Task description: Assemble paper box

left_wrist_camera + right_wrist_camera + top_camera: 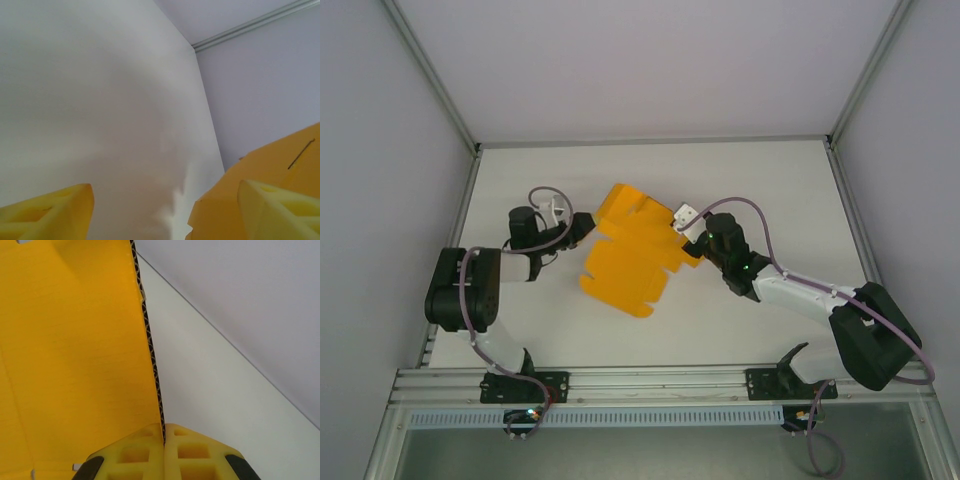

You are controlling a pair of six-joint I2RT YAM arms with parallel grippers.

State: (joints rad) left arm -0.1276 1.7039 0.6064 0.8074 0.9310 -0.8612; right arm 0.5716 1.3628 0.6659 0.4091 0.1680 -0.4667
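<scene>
The paper box [635, 255] is a bright orange die-cut sheet with flaps, held tilted off the white table in mid-scene. My right gripper [690, 242] pinches its right edge. In the right wrist view the two yellow fingers [145, 455] meet on the corrugated edge, at the right gripper [164, 440], and the paper box [75, 340] rises to the left. My left gripper [580, 229] hovers just off the sheet's left side. In the left wrist view the left gripper [165, 212] is open, with a corner of the paper box [235, 200] reaching in beside the right finger [280, 212].
The white table [770, 180] is closed in by pale walls on three sides with metal corner posts. An aluminium rail [660, 385] carrying both arm bases runs along the near edge. Bare tabletop lies behind and in front of the sheet.
</scene>
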